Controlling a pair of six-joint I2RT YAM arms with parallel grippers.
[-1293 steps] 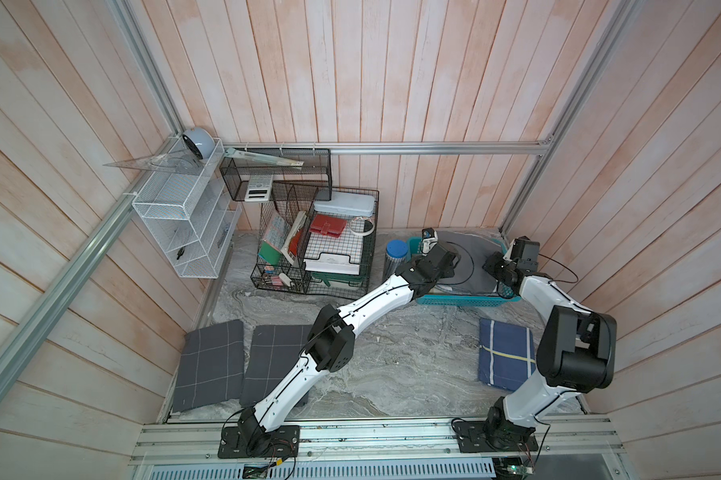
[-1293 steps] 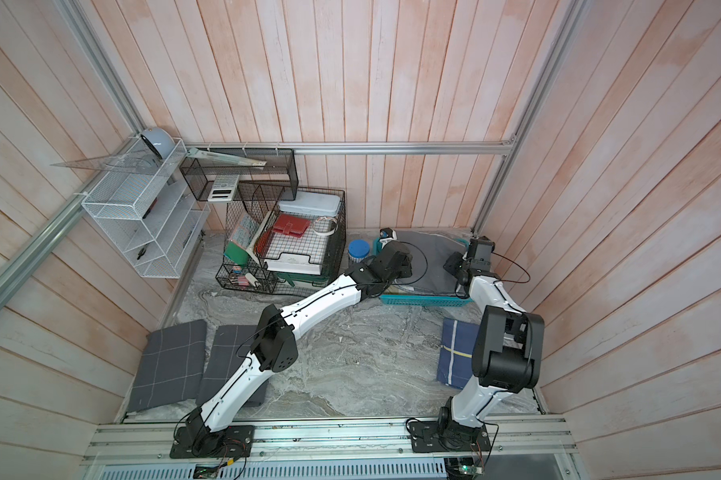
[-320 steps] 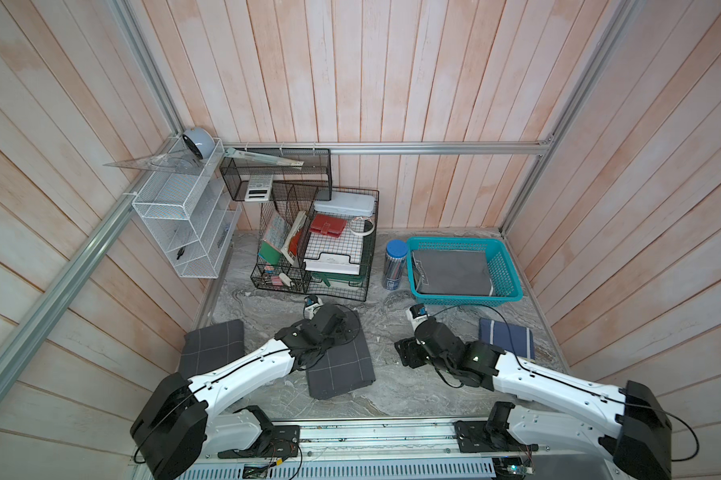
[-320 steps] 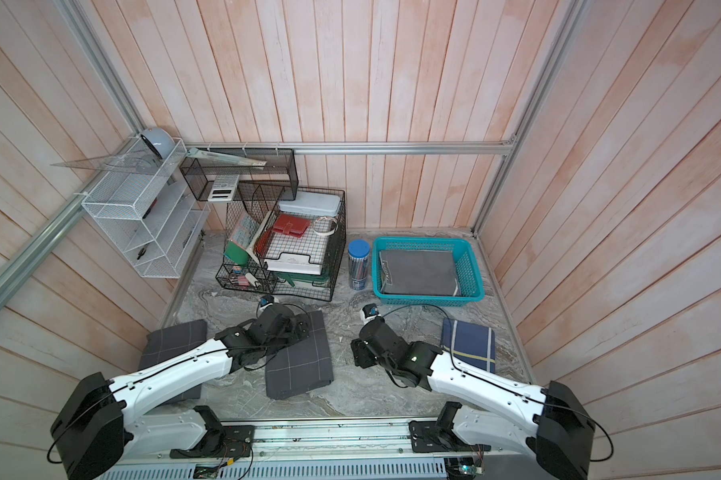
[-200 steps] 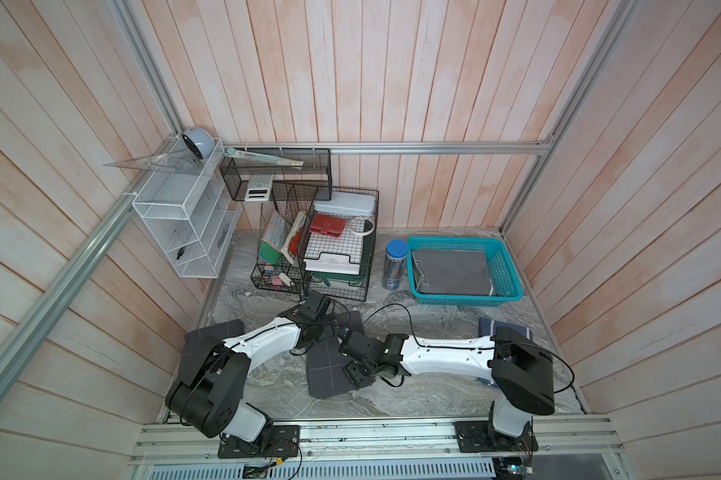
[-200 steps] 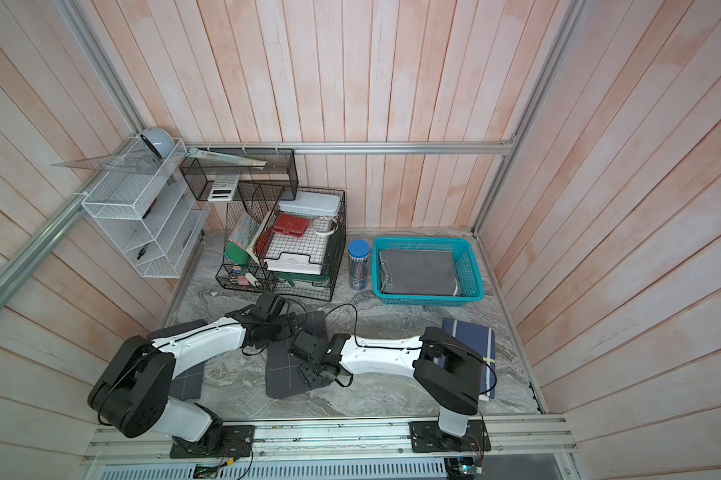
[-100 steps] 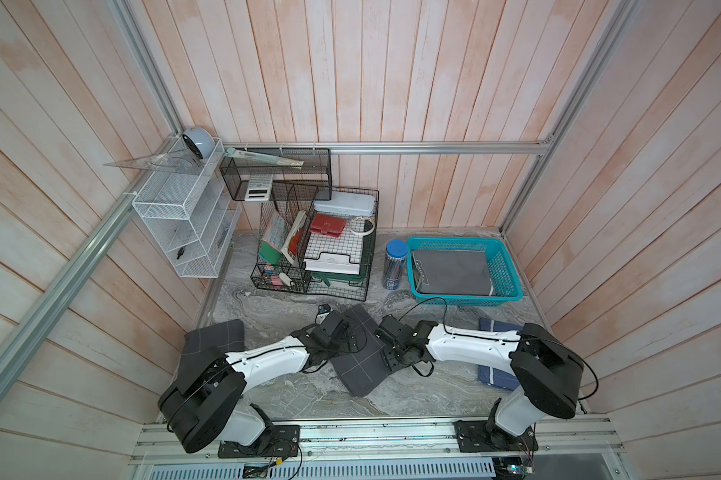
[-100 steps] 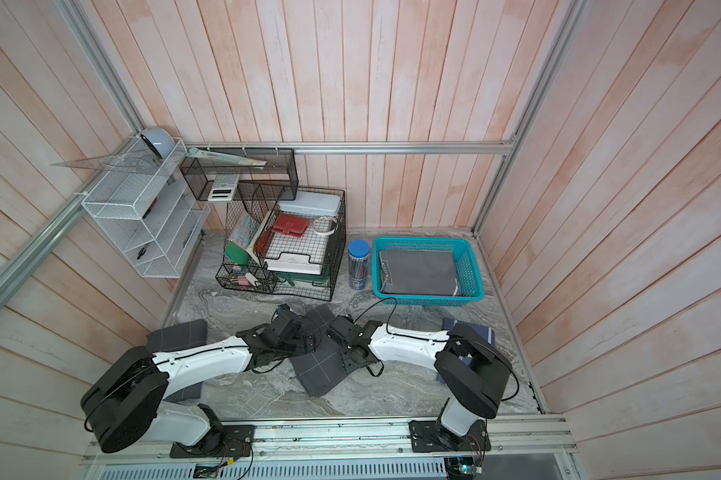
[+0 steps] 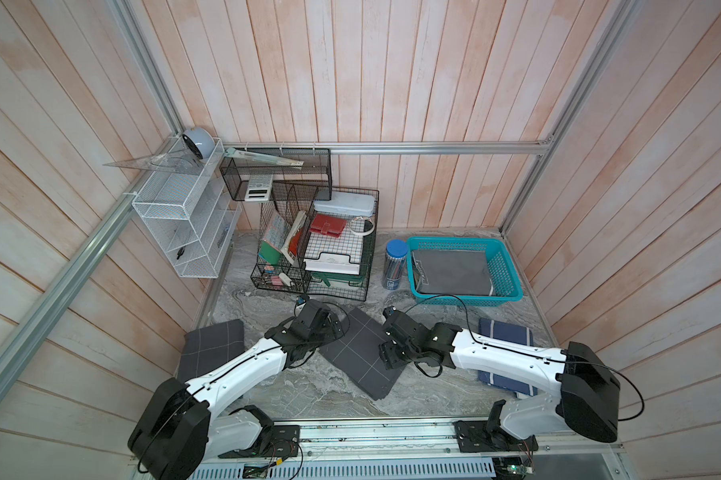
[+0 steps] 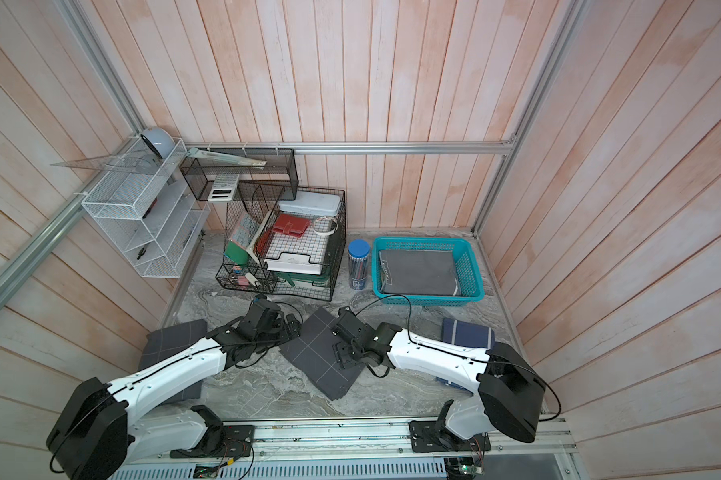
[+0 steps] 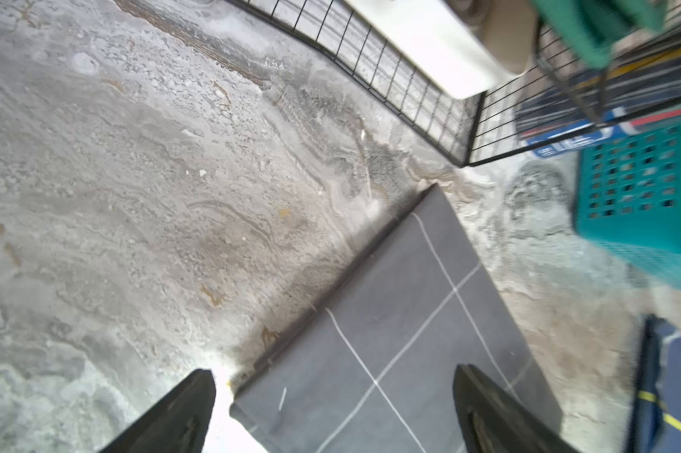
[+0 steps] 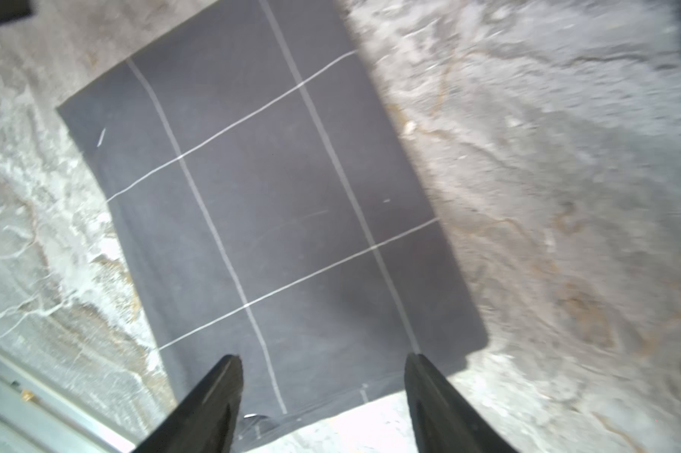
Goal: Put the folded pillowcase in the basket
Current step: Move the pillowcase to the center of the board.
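Where the aluminium rail (image 9: 371, 432) carrying my two bases runs along the near edge, a grey marbled tabletop (image 9: 308, 388) begins, walled on three sides by pale pink planks (image 9: 392, 83). Both my arms reach low across it toward the middle. My left gripper (image 11: 331, 376) hangs with jaws spread wide over one corner of the folded pillowcase (image 9: 356, 353), a dark grey pad with thin white grid lines lying flat and askew on the marble. My right gripper (image 12: 323, 359) meets the opposite side, fingers apart too, straddling that edge without pinching it. A second grey checked cloth (image 9: 211, 345) lies by my left arm, a navy one (image 9: 504, 336) partly under my right. Farther back, well apart from the pillowcase, the teal basket (image 9: 466, 297) sits near the back right corner with a plain grey cloth (image 9: 454, 270) in it; a blue-capped tube (image 9: 395, 264) stands just beside it, then the black wire organiser (image 9: 367, 257) and, on the left wall, the white wire shelf (image 9: 184, 220)
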